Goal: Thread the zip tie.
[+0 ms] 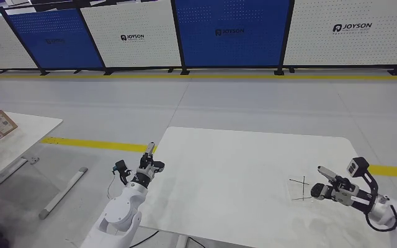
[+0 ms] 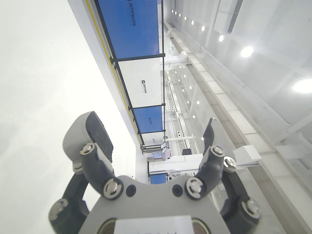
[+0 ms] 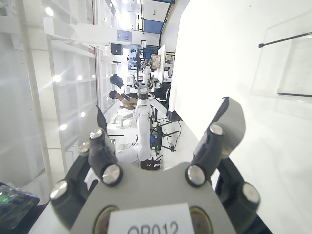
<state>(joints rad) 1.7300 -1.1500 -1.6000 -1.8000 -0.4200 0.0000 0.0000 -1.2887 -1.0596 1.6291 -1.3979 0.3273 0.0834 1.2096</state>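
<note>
Thin black zip ties point(image 1: 301, 181) lie crossed on a clear tray near the right edge of the white table point(image 1: 248, 186). In the right wrist view one zip tie point(image 3: 285, 39) runs across the clear tray point(image 3: 268, 74) and another zip tie point(image 3: 292, 95) lies along its near rim. My right gripper point(image 1: 317, 182) hovers just right of them, open and holding nothing point(image 3: 162, 104). My left gripper point(image 1: 152, 157) sits at the table's left edge, far from the ties, open with nothing between its fingers point(image 2: 152, 120).
A second white table point(image 1: 25, 133) with a cardboard box point(image 1: 5, 123) stands at the far left. Blue and white panels point(image 1: 232, 31) line the back behind a yellow floor stripe. The table's middle is bare.
</note>
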